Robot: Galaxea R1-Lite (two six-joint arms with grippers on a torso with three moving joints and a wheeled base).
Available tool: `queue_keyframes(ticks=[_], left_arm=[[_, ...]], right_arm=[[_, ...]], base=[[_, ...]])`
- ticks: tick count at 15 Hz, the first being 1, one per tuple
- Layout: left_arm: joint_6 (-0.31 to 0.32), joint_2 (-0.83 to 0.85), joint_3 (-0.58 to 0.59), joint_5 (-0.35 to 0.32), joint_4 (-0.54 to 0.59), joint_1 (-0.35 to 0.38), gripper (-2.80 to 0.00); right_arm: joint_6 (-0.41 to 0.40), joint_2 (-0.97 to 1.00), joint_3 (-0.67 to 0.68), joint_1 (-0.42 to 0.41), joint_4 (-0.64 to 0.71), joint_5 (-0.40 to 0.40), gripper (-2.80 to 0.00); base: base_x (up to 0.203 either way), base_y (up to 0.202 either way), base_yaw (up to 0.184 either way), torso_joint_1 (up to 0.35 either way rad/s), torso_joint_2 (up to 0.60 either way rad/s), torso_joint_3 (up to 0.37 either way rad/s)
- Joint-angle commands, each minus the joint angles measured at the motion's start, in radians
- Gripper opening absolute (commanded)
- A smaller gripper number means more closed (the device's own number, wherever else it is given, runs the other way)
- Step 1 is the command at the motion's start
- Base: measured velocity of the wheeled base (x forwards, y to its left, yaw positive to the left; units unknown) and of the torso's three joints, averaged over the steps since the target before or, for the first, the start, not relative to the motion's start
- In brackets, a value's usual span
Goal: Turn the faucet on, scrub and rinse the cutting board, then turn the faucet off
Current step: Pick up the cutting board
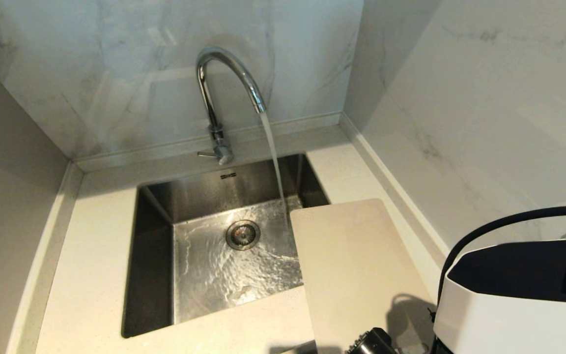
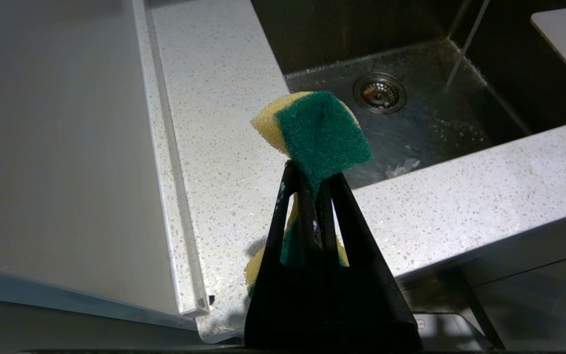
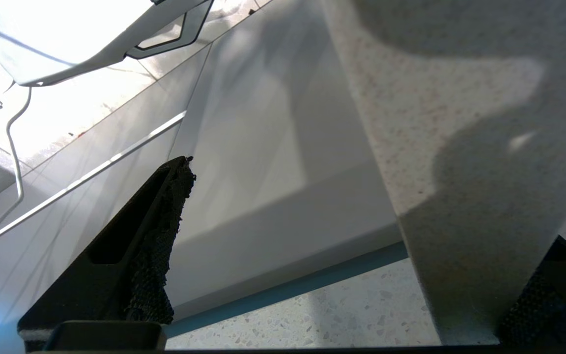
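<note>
- Your cutting board [image 1: 356, 265] runs lengthwise away from you, far left corner overhanging the sink [image 1: 155, 236].
- Left claw [image 2: 312, 182] pinches the sponge [image 2: 320, 130]; right claw [image 3: 361, 255] gapes wide.

1. The head view is evenly and softly lit; the marble wall [image 1: 484, 98] shows pale reflections.
2. Bright glints lie on the faucet [image 1: 224, 73] and the wet sink [image 1: 155, 206] floor.
3. A dark shadow falls on the cutting board [image 1: 356, 265].
4. The right wrist view is blown out at one corner, with broad soft shadows.
</note>
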Motion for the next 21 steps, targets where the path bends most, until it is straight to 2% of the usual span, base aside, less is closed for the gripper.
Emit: queue_keyframes(ticks=[1,12,21], left_arm=[[0.001,0.001,0.000,0.001,0.001,0.000,-2.80],[0.004,0.001,0.000,0.001,0.001,0.000,-2.80],[0.002,0.001,0.000,0.001,0.002,0.000,-2.80]], right_arm=[[-0.005,0.000,0.001,0.000,-0.003,-0.012,0.00],[-0.017,-0.042,0.010,0.009,-0.002,-0.069,0.00],[-0.013,0.003,0.019,0.030,-0.032,-0.072,0.00]], base=[[0.000,0.000,0.000,0.000,0.00,0.000],[0.000,0.000,0.000,0.000,0.00,0.000],[0.000,0.000,0.000,0.000,0.00,0.000]])
